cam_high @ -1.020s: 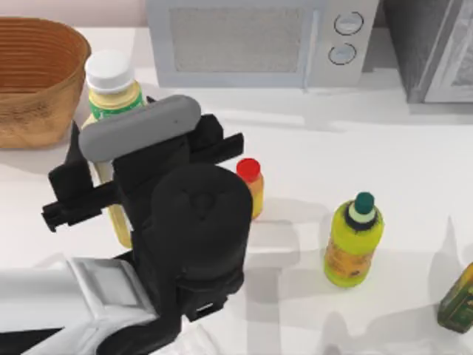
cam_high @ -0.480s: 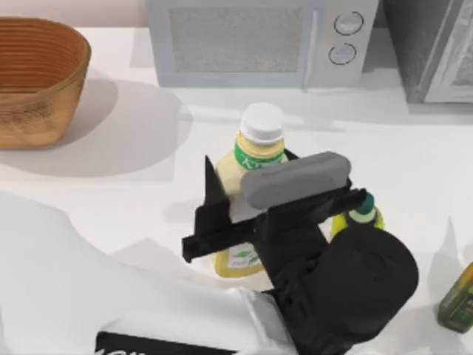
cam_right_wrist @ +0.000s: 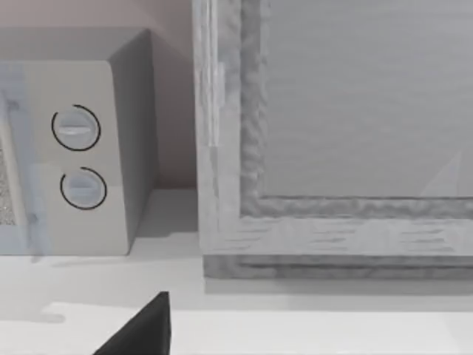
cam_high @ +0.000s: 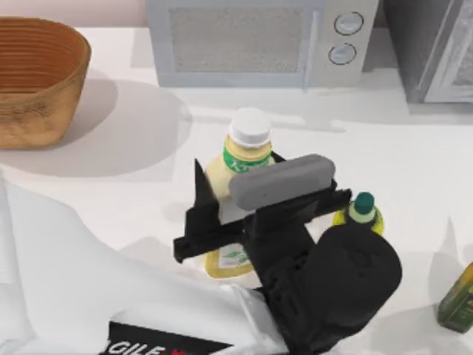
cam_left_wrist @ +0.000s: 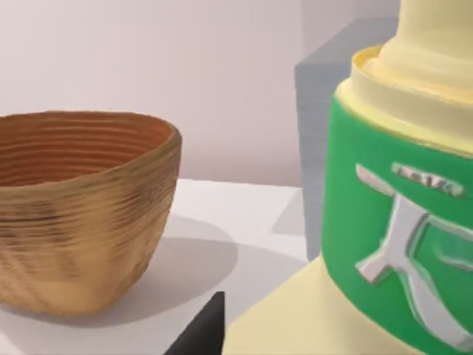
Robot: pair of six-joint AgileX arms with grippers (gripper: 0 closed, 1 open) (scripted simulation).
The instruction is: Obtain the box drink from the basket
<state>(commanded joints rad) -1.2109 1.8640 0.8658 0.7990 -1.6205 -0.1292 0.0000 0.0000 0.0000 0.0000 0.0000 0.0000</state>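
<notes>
Top view: our left gripper (cam_high: 244,203), clenched on the pale cream-yellow box drink (cam_high: 238,174), has slid it slightly leftward mid-counter, well apart from the round wicker basket (cam_high: 37,78); retrieval looks nearly complete.

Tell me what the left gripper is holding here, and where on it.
The left gripper holds the box drink by its cream body, below the green band, away from the basket.

The left hand (cam_high: 222,214) hides the box drink's (cam_high: 238,171) middle.
</notes>
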